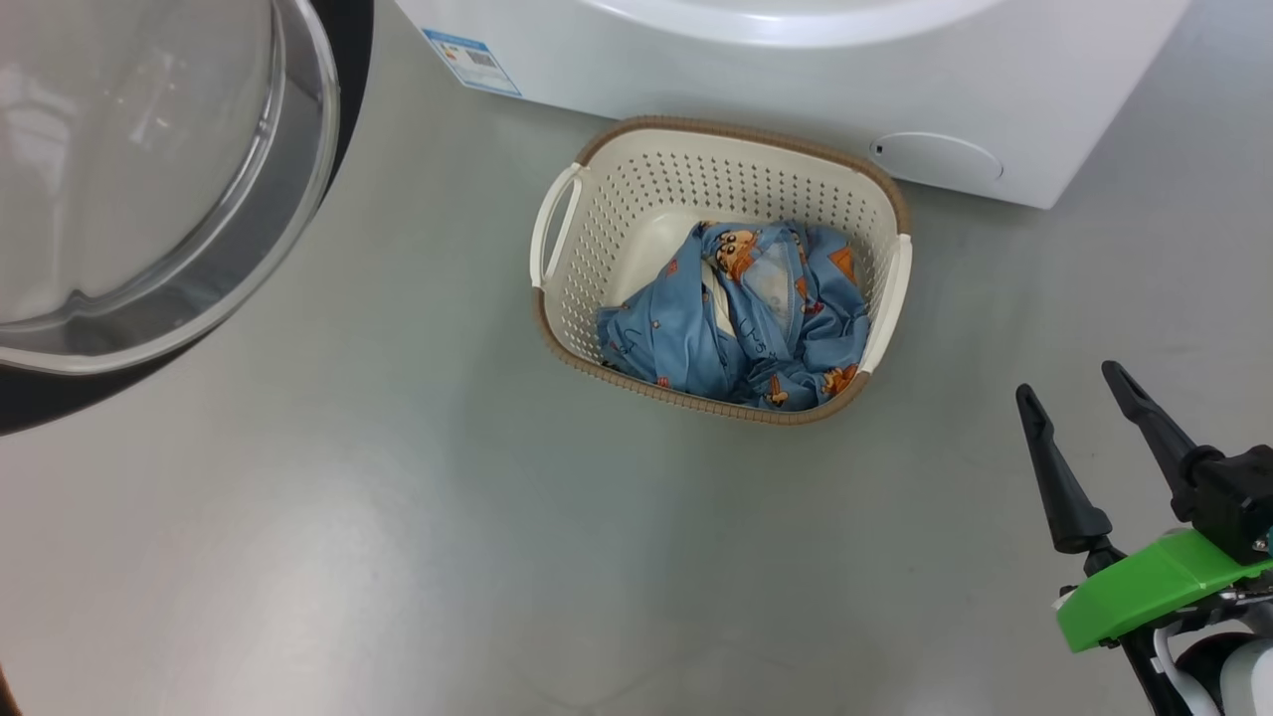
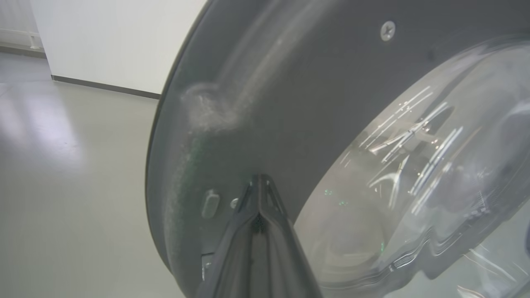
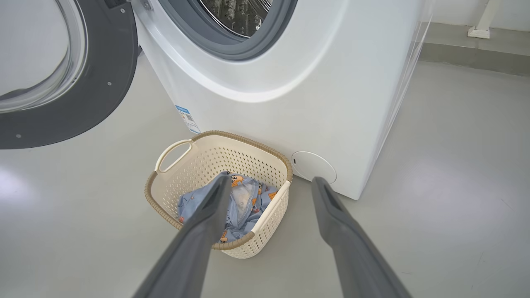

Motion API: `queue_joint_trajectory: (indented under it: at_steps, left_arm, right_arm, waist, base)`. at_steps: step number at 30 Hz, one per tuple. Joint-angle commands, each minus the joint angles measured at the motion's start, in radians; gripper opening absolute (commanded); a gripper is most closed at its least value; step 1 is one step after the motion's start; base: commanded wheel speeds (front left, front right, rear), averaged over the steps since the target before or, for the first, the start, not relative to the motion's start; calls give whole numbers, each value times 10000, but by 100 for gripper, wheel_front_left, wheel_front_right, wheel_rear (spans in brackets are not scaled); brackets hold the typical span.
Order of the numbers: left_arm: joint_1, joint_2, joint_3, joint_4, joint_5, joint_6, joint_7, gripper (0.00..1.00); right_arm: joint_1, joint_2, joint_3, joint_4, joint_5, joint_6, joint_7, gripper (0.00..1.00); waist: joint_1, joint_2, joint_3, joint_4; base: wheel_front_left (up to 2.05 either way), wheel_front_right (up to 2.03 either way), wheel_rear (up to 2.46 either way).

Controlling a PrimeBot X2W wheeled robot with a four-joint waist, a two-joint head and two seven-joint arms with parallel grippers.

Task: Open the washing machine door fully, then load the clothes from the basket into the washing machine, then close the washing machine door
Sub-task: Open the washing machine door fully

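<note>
basket (image 1: 721,179) rim touching washing machine (image 1: 796,109)

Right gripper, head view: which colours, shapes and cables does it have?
The right gripper has two long, black, tapering fingers on black blocks. Behind them sits a bright green plastic cover, with a white cable and a pale forearm.

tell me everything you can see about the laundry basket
The basket is a cream-white rounded rectangle of perforated plastic with a brown woven-look rim and a white handle on each short side. It stands upright on the grey floor close before the washing machine; contact cannot be told. Crumpled light blue clothes lie inside, toward its near right. The right gripper is open and apart from it.
</note>
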Motion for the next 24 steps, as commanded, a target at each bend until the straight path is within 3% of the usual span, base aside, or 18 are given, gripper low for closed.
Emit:
queue_joint_trajectory:
  at_steps: [1, 18, 24]
  left_arm:
    - [77, 587, 169, -393, 258, -14, -53, 0]
    - [2080, -101, -2095, -2248, 1148, -24, -53, 0]
    - [3078, -661, -3092, -3041, 1375, -24, -53, 0]
  right_arm:
    - [111, 85, 263, -165, -41, 16, -136, 100]
    - [79, 845, 440, 1623, 407, 16, -1485, 100]
    - [219, 1091, 392, 2319, 595, 16, -2012, 100]
  waist:
    - [0, -1, -171, -19]
    - [0, -1, -2198, -501]
    - [0, -1, -3139, -859]
  base:
    - [0, 0, 0]
    - [0, 0, 0]
    - [0, 0, 0]
